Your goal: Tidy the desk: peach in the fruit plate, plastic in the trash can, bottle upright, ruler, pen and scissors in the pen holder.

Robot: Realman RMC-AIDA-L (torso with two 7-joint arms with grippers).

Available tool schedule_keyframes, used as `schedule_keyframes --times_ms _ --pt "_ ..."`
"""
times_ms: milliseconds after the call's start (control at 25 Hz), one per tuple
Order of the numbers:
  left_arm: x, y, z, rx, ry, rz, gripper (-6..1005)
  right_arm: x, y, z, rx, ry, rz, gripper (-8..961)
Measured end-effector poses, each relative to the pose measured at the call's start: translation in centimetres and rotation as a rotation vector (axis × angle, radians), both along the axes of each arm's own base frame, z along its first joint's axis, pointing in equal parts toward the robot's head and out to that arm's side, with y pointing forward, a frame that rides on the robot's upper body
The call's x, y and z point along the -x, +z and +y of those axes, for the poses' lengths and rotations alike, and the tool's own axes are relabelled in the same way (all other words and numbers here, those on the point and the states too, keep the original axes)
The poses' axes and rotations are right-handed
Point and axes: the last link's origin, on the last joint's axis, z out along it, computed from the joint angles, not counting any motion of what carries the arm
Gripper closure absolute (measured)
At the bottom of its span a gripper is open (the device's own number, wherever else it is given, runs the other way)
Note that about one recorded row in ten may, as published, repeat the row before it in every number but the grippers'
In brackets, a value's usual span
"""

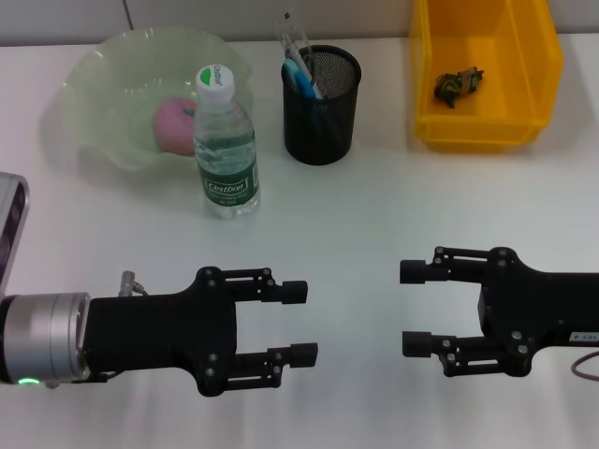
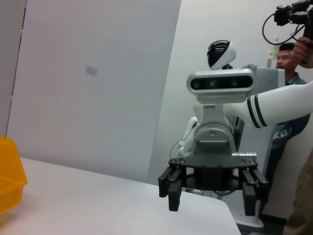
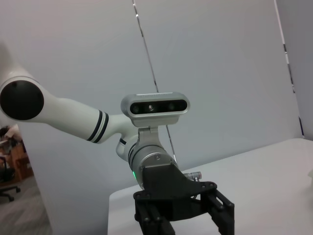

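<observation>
Head view shows the peach in the fruit plate, the bottle upright beside it, and pens in the pen holder. The left hand and right hand hover wide open, empty, above the counter.

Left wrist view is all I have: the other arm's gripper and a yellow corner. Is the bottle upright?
Observer: Yes. The bottle stands upright, cap on, just in front of the fruit plate.
Operator: Plastic binned?
Observer: A dark crumpled scrap lies inside the yellow bin.
Operator: My own gripper?
Observer: The left gripper is open and holds nothing, near the desk's front edge.
</observation>
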Motion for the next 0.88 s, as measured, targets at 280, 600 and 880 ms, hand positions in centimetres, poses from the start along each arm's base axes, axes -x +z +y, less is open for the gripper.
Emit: schedule_keyframes --times_ms 280,600,880 --pt "0.27 0.1 -0.17 -0.009 0.015 -0.004 368 0.27 0.07 0.39 -0.009 0.015 -0.008 193" --pt "0.26 0.07 -0.07 -0.021 0.03 -0.014 368 0.15 -0.13 0.36 -0.019 0.031 -0.018 193" --pt "0.28 0.1 -0.06 -0.022 0.035 -0.017 368 -0.16 -0.55 0.28 -0.025 0.02 -0.027 193"
